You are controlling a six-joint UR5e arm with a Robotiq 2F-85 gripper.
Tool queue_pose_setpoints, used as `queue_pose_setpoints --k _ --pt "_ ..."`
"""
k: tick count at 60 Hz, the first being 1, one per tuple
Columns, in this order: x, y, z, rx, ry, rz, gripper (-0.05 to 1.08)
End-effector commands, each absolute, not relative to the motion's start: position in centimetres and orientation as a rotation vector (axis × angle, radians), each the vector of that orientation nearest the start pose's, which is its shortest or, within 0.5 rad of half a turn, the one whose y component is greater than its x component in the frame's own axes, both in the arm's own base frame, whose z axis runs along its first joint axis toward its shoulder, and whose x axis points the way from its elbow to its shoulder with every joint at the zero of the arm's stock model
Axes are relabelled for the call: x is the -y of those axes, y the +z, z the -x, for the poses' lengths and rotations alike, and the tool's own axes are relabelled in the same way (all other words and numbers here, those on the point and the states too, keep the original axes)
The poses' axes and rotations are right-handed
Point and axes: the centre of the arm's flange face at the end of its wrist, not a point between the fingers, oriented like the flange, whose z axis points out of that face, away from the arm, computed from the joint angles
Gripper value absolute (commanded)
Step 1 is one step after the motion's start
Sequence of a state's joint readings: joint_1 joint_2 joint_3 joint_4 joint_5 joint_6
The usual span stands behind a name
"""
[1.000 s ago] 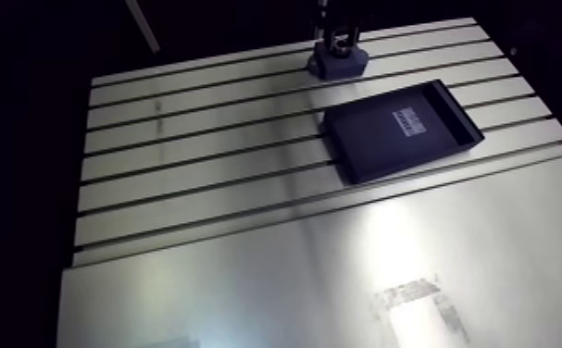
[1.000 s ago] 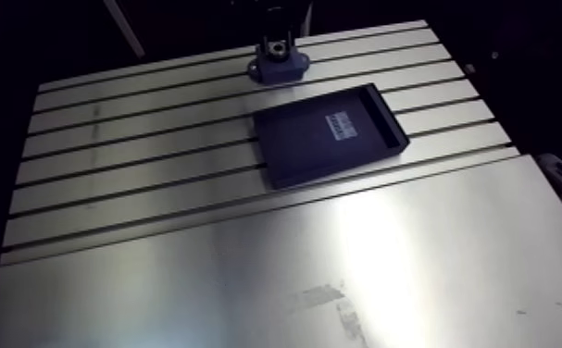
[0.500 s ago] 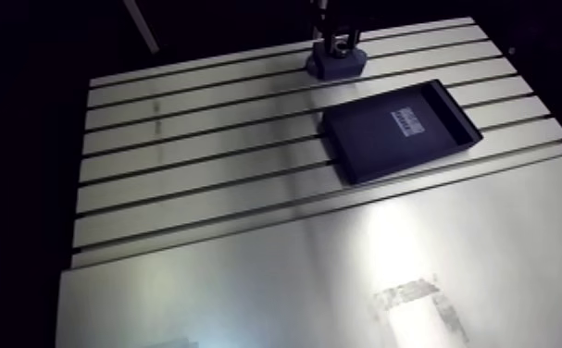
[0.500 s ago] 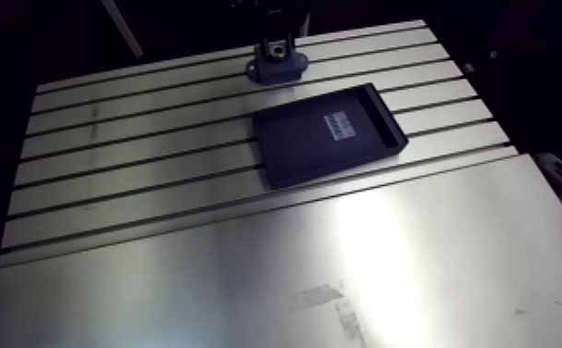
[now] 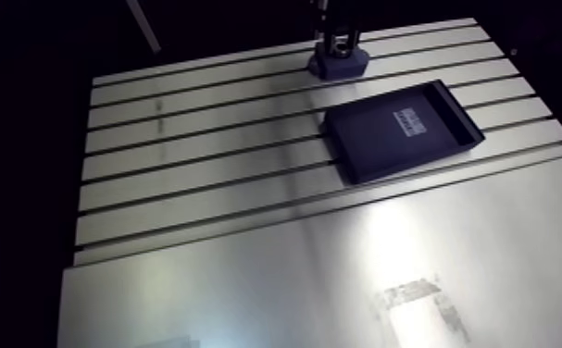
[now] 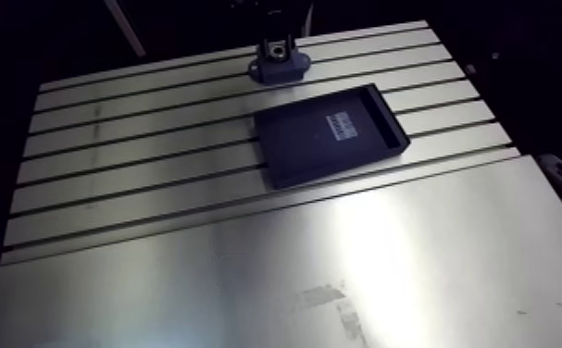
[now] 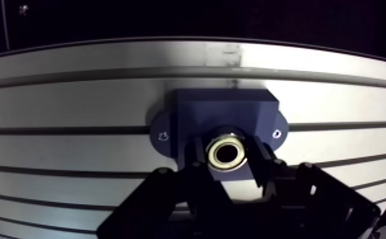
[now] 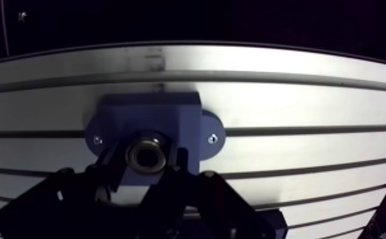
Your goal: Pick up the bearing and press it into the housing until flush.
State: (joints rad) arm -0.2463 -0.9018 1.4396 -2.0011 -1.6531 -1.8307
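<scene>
- Nearest the arm camera lay the smooth front plate of the aluminium table (image 5: 201, 278), with a scuffed patch on it and nothing of the task's.
- Past the plate, on the slotted part, sat a shallow black tray (image 5: 400, 130). It carried a small pale label (image 5: 412, 120) and no bearing.
- Just beyond the tray, by the table's far edge, stood the blue housing (image 7: 220, 117). It was a block with a rounded ear on each side and a small screw in each ear.
- The gripper (image 7: 227, 157) stood directly over that block. In the wrist view its two dark fingers (image 7: 194, 159) were narrowed onto the metal bearing (image 7: 227, 138), one on each side and touching it.
- The bearing was therefore in the grasp and over the housing, not on the table or in the tray. Its bore faced straight up at the wrist camera, so its axis ran vertically, in line with the tool.
- The housing's seat was hidden beneath the ring. Whether the bearing had entered it, or how deep, could not be told.
- By my reading the pick was done and the pressing was the step in hand. The bearing lay straight below the tool, so the push would have to go down that axis, and any tilt would risk jamming the ring.
</scene>
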Motion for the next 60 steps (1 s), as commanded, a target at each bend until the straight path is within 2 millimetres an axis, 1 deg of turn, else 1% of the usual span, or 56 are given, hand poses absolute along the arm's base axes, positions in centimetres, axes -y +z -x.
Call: queue_pose_setpoints --k 1,21,60 --pt "-4.68 18.44 69.82 -3.014 0.078 0.027 0.72" --pt "-5.24 18.38 69.73 -3.012 0.079 0.015 0.72" --pt "-5.11 18.3 69.71 -3.015 0.078 0.017 0.72"
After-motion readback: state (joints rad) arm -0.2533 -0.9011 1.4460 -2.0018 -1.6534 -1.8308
